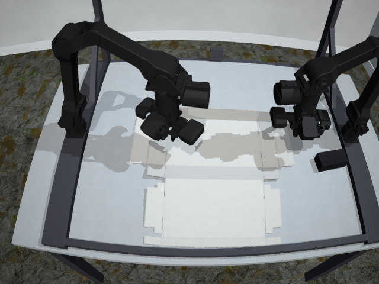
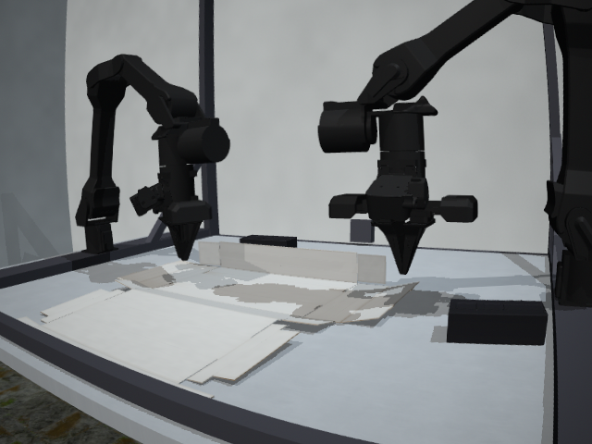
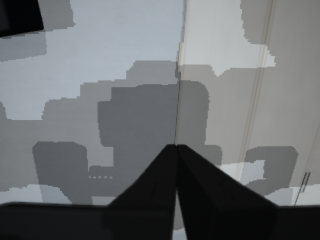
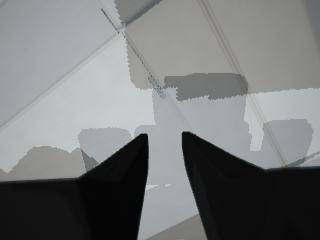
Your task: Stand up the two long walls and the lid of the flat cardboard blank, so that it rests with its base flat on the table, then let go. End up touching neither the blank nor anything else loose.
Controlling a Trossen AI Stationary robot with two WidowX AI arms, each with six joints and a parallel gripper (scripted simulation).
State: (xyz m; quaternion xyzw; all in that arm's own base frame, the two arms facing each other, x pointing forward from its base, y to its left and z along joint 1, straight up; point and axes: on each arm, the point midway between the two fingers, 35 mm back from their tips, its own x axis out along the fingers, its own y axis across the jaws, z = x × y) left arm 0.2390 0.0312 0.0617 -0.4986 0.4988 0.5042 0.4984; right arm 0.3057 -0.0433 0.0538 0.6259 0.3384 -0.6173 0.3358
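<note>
The pale cardboard blank (image 1: 214, 147) (image 3: 290, 110) (image 4: 100, 105) lies with its base on the table. One long wall (image 1: 226, 114) (image 2: 296, 263) stands up at the back. The other long wall (image 1: 214, 170) and the lid (image 1: 214, 207) (image 2: 158, 314) lie about flat towards the front. Side panels lie low, one outer edge slightly raised. My left gripper (image 2: 403, 273) (image 3: 175, 153) is shut and empty above the blank's side edge, at the right in the top view. My right gripper (image 2: 184, 259) (image 4: 164, 139) is slightly open and empty above the opposite side. The top view hides the left fingertips.
A black box (image 1: 330, 160) (image 2: 497, 325) sits beside the blank near the left arm's base. Another black box (image 2: 267, 240) is at the far side in the exterior view. A dark frame (image 1: 214, 251) borders the table, close to the lid's front edge.
</note>
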